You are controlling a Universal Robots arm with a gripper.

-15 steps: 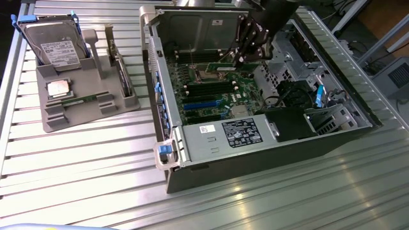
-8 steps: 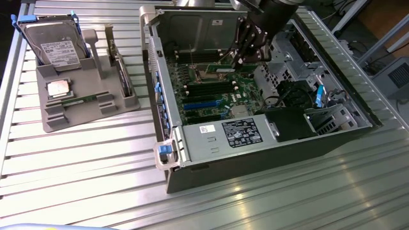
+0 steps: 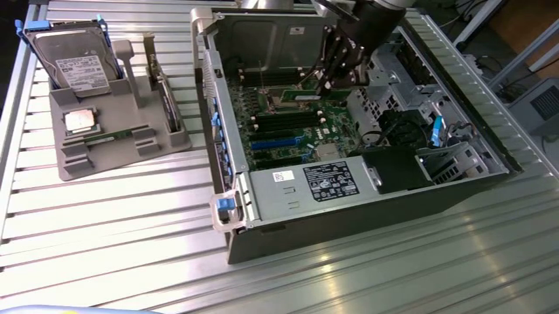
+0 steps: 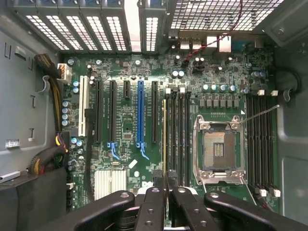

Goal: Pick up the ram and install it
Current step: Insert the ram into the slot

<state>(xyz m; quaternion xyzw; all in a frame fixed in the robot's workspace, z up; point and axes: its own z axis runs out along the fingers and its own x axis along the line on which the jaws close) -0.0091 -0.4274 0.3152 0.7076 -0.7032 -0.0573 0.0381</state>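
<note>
The gripper (image 3: pixel 336 82) hangs inside the open case (image 3: pixel 489 163), upper middle of the exterior view, jaws narrow and clamped on the ram (image 4: pixel 164 139), held edge-on over the slots (image 4: pixel 179 137) beside the socket (image 4: pixel 219 150). A second ram (image 3: pixel 112 138) lies in the tray (image 3: pixel 170 152) on the counter (image 3: pixel 122 216).

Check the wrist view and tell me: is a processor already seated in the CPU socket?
No. The CPU socket on the motherboard sits bare, its contact grid exposed inside the metal frame.
</note>
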